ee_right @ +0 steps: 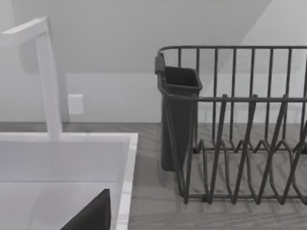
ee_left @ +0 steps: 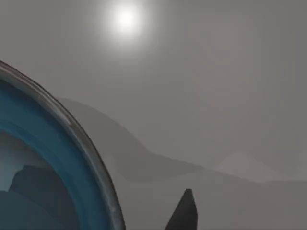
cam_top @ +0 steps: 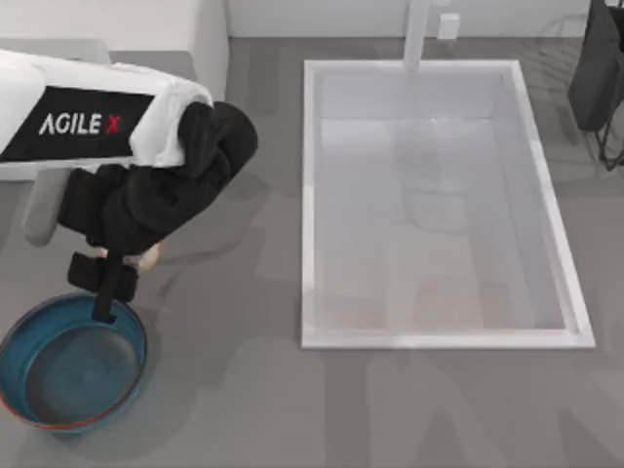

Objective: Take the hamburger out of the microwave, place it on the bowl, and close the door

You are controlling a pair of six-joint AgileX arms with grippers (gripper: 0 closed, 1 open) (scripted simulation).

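Note:
My left gripper (cam_top: 102,288) hangs over the far rim of the blue bowl (cam_top: 73,366) at the table's front left. A small cream and orange piece of the hamburger (cam_top: 148,256) peeks out from under the black wrist, just beyond the bowl's rim; I cannot tell whether it is held. In the left wrist view the bowl (ee_left: 43,158) curves close below. The white microwave (cam_top: 210,39) stands at the back left, mostly covered by the arm. A pale strip (cam_top: 39,210) under the arm may be the door's edge. My right gripper (ee_right: 91,215) is out of the top view; its camera looks toward the sink's corner.
A large white sink basin (cam_top: 310,195) with a faucet (cam_top: 417,34) takes up the middle and right of the table. A dark wire dish rack (ee_right: 240,143) with a cutlery cup (ee_right: 180,120) stands at the back right (cam_top: 597,73). Grey counter lies between bowl and sink.

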